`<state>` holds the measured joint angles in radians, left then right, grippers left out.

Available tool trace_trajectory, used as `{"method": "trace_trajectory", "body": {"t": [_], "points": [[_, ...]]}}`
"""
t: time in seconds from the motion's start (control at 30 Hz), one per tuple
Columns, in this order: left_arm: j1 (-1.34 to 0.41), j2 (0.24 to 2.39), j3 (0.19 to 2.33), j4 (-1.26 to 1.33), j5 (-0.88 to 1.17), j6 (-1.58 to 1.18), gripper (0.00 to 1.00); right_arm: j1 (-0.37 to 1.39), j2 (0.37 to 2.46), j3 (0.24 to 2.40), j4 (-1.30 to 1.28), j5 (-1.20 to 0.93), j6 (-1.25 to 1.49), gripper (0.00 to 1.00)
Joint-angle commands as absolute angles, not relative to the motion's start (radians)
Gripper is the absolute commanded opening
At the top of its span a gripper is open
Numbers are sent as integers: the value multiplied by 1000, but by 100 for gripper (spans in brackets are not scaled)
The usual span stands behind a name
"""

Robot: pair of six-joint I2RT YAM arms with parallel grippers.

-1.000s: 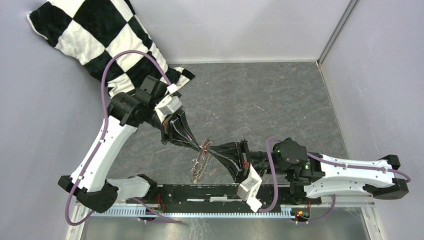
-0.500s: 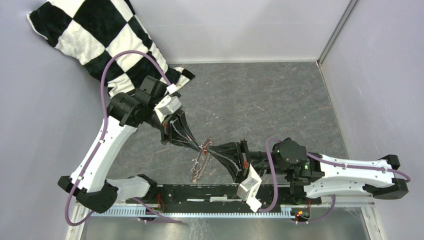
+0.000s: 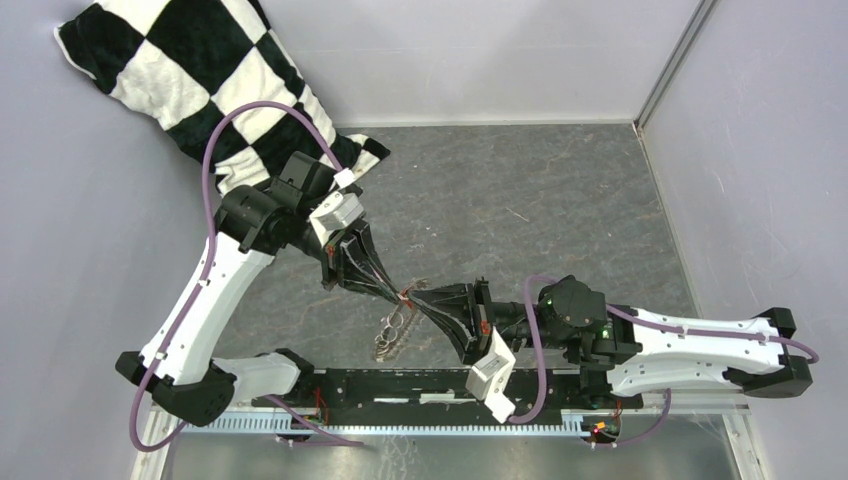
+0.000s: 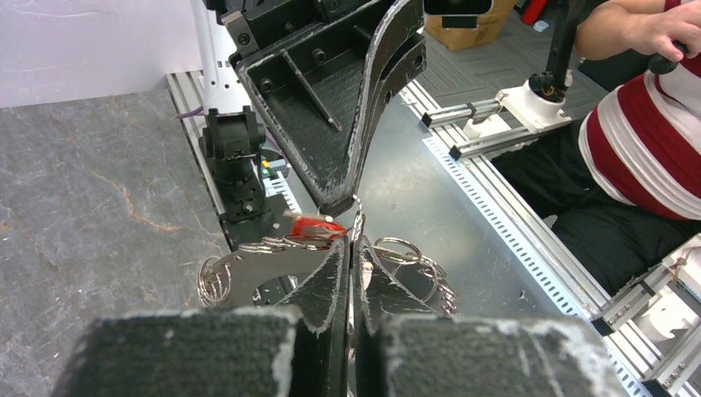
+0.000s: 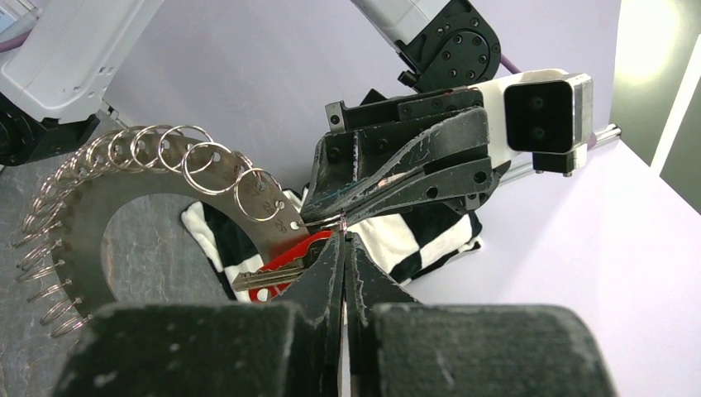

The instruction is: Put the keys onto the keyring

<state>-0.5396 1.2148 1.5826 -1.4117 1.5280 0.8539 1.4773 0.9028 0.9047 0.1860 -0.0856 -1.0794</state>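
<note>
The keyring (image 3: 392,335) is a flat toothed metal ring fringed with split rings. It hangs above the table between both arms and also shows in the right wrist view (image 5: 91,211) and the left wrist view (image 4: 248,269). My left gripper (image 3: 403,295) and right gripper (image 3: 413,301) meet tip to tip at its top corner. Both are shut on a thin split ring (image 5: 324,222) there. The key (image 5: 281,263), with a red head and silver blade, hangs against my right gripper's left finger. It also shows in the left wrist view (image 4: 317,226). How it is attached is hidden.
A black-and-white checkered cloth (image 3: 190,80) lies at the back left, partly under the left arm. Grey walls close in the dark stone-patterned table (image 3: 520,200) on three sides. A black rail with the arm bases (image 3: 400,385) runs along the near edge.
My right arm has shifted a little to the left, and the hanging keyring has swung slightly left with it. The left arm has stayed still. Both grippers have stayed shut.
</note>
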Motion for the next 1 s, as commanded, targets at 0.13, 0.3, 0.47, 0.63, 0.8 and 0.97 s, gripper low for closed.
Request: {"method": "trace_trajectory", "body": {"t": [0.13, 0.3, 0.47, 0.63, 0.8, 0.97], "points": [[-600, 1242, 1676, -1409, 1466, 831, 2, 1480, 943, 989, 163, -92, -1074, 1], [-636, 1271, 1750, -1465, 1329, 902, 2, 1480, 949, 1028, 140, -106, -1054, 1], [-673, 1253, 1751, -1446, 1246, 952, 2, 1480, 942, 1044, 121, -113, -1037, 1], [-679, 1235, 1774, -1359, 1189, 951, 17, 1479, 951, 1062, 91, -99, -1035, 1], [-678, 1216, 1782, -1321, 1147, 949, 52, 1480, 959, 1080, 84, -86, -1030, 1], [-678, 1195, 1778, -1322, 1139, 946, 84, 1480, 969, 1095, 75, -83, -1022, 1]]}}
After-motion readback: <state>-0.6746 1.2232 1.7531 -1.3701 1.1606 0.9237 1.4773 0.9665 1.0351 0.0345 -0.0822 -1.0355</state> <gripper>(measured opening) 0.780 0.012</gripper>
